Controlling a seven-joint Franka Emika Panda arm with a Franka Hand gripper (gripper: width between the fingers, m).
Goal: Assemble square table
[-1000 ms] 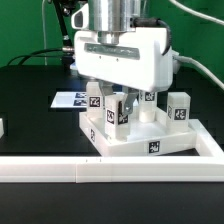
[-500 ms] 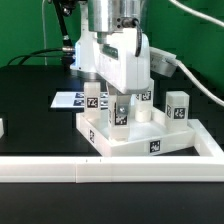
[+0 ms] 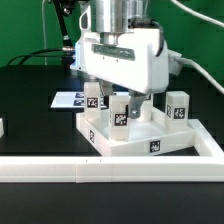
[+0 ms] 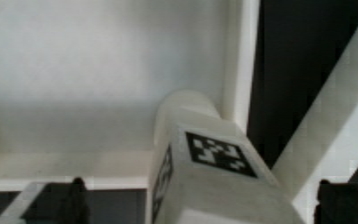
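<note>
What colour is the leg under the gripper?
White, with a black-and-white tag; the leg shows best in the wrist view.

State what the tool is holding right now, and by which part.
Nothing is held. The tool stands open around the upright leg in the tabletop; in the wrist view its fingertips stand clear of the leg's sides.

Front exterior view—close wrist view, shared leg (image 3: 120, 112)
</note>
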